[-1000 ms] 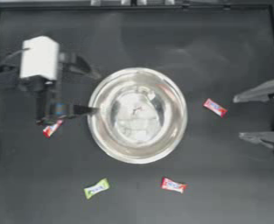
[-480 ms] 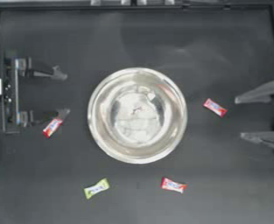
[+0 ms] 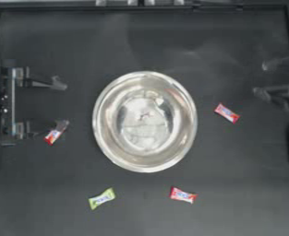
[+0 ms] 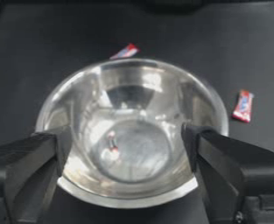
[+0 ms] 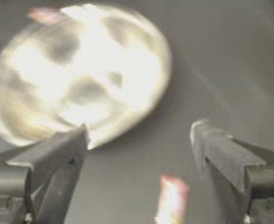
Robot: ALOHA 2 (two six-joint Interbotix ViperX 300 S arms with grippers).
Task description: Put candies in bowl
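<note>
The shiny steel bowl (image 3: 109, 152) sits mid-table, also seen in the left wrist view (image 4: 133, 65) and, blurred, in the right wrist view (image 5: 28, 127). A tiny wrapped candy (image 4: 111, 144) lies on its base. On the table lie red candies to the left (image 3: 54, 135), to the right (image 3: 226, 113) (image 4: 124, 51) (image 5: 171, 199) and in front (image 3: 182, 195) (image 4: 243, 106), plus a yellow-green candy (image 3: 101, 198). My left gripper (image 3: 55, 105) (image 4: 126, 135) is open and empty left of the bowl, one finger beside the left red candy. My right gripper (image 3: 267, 78) (image 5: 140, 131) hangs open at the right edge.
A raised frame runs round the dark table (image 3: 144, 41). Bare tabletop lies behind the bowl and along the front between the candies.
The left arm drew back from the bowl's left rim to the left edge and now rests there. The right gripper has moved toward the far edge.
</note>
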